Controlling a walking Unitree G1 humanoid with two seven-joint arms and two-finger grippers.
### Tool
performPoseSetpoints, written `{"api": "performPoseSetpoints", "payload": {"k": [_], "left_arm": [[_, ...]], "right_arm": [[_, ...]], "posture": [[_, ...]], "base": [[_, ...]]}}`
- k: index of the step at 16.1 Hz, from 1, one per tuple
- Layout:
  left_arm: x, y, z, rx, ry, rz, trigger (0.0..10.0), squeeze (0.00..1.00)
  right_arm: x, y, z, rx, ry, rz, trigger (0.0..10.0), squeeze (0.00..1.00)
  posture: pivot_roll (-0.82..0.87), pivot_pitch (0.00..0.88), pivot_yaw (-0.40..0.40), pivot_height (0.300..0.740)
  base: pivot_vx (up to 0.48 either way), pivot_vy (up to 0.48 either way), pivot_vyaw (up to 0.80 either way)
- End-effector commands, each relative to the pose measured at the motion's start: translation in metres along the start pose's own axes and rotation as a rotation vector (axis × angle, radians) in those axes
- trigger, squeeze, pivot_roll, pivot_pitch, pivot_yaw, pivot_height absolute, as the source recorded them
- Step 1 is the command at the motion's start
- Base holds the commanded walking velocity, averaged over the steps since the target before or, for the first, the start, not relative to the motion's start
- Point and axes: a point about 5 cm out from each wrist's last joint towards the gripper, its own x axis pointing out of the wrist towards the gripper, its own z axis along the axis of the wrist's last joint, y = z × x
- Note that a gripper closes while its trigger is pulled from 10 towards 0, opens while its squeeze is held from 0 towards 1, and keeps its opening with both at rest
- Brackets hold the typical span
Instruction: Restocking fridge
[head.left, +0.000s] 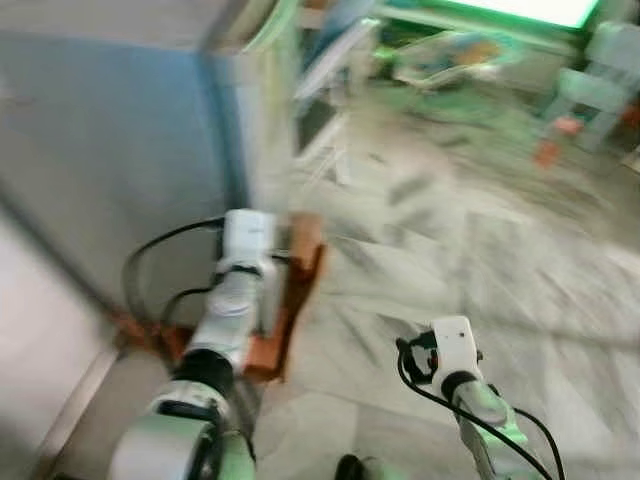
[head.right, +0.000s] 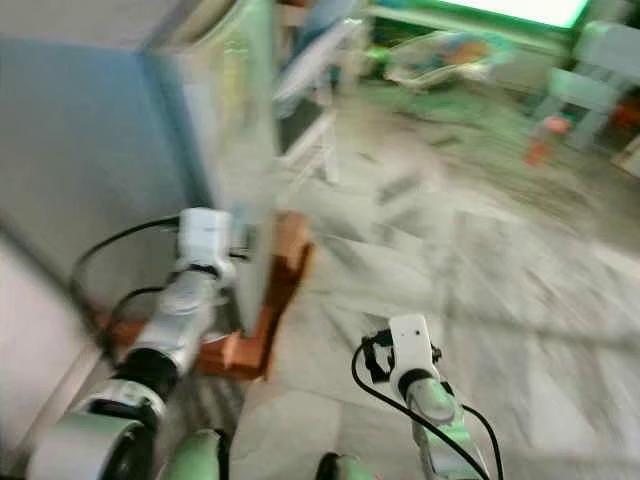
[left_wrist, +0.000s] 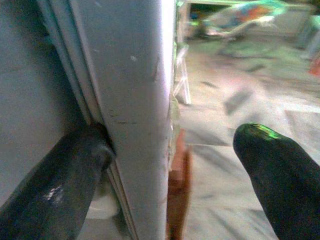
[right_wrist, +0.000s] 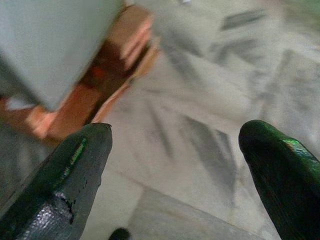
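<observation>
You have two silver, jointed metal arms with black bands at the joints, the left arm (head.left: 228, 320) thicker in view than the right arm (head.left: 480, 405). Each ends in a white boxy wrist module (head.left: 248, 238) trailing looped black cables (head.left: 160, 245). The long fingers (right_wrist: 65, 185) are glossy black, rounded, slightly scuffed.

Heavy motion blur smears both eye views; bright greenish glare at top, daylight even, shadows soft.

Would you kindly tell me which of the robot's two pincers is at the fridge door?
The left pincer: its open fingers straddle the fridge door's edge. The right pincer hangs open over bare floor.
</observation>
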Motion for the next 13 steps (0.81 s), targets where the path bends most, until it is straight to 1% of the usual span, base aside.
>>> {"api": "performPoseSetpoints", "payload": {"k": [1,2,3,4,5,6,7,8,9,10,11,12,13], "left_arm": [[-0.010,-0.113,0.071,0.084,-0.293,-0.536,10.0,0.00],[-0.019,-0.131,0.074,0.066,-0.309,-0.616,10.0,0.00],[-0.027,-0.149,0.076,0.018,-0.308,-0.684,10.0,0.00],[-0.030,-0.155,0.074,-0.005,-0.300,-0.716,10.0,0.00],[-0.029,-0.151,0.071,-0.006,-0.290,-0.697,10.0,0.00],[-0.022,-0.135,0.064,-0.005,-0.267,-0.620,10.0,0.00],[-0.013,-0.112,0.058,-0.022,-0.242,-0.507,10.0,0.00],[-0.010,-0.094,0.055,-0.026,-0.233,-0.438,10.0,0.00],[-0.008,-0.080,0.054,-0.032,-0.229,-0.381,10.0,0.00],[-0.008,-0.048,0.048,-0.014,-0.214,-0.286,10.0,0.00],[-0.009,-0.039,0.044,-0.014,-0.203,-0.258,10.0,0.00],[-0.017,-0.022,0.032,0.019,-0.166,-0.224,10.0,0.00],[-0.023,-0.016,0.021,0.017,-0.139,-0.201,10.0,0.00]], "right_arm": [[0.001,0.002,-0.001,-0.011,0.023,0.016,10.0,0.00],[0.001,0.004,-0.001,-0.020,0.028,0.024,10.0,0.00],[0.002,0.007,-0.001,-0.031,0.035,0.041,10.0,0.00],[0.002,0.009,-0.001,-0.039,0.040,0.058,10.0,0.00],[0.002,0.010,-0.001,-0.035,0.042,0.069,10.0,0.00],[0.002,0.010,-0.001,-0.021,0.049,0.075,10.0,0.00],[0.003,0.011,-0.001,-0.015,0.051,0.081,10.0,0.00],[0.003,0.012,-0.001,-0.016,0.050,0.084,10.0,0.00],[0.003,0.012,-0.001,-0.017,0.050,0.085,10.0,0.00],[0.004,0.012,-0.001,-0.014,0.046,0.087,10.0,0.00],[0.004,0.012,-0.001,-0.013,0.044,0.088,10.0,0.00],[0.004,0.012,0.000,-0.024,0.046,0.091,10.0,0.00],[0.004,0.012,0.000,-0.033,0.048,0.092,10.0,0.00]], "posture": [[0.10,0.080,-0.081,0.740],[0.10,0.082,-0.081,0.740],[0.10,0.083,-0.084,0.740],[0.10,0.083,-0.084,0.740],[0.10,0.083,-0.084,0.740],[0.11,0.082,-0.082,0.740],[0.11,0.080,-0.080,0.740],[0.12,0.080,-0.079,0.740],[0.12,0.080,-0.079,0.740],[0.12,0.079,-0.082,0.740],[0.12,0.079,-0.082,0.740],[0.12,0.076,-0.084,0.740],[0.12,0.077,-0.084,0.740]], "base": [[0.000,0.000,0.00],[0.000,0.000,0.00],[0.000,0.000,0.00],[0.000,0.000,0.00],[0.000,0.000,0.00],[0.000,0.000,0.00],[0.000,0.000,0.00],[0.000,0.000,0.00],[0.000,0.000,0.00],[0.000,0.000,0.00],[0.000,0.000,0.00],[0.000,-0.311,0.00],[0.000,-0.304,0.00]]}}
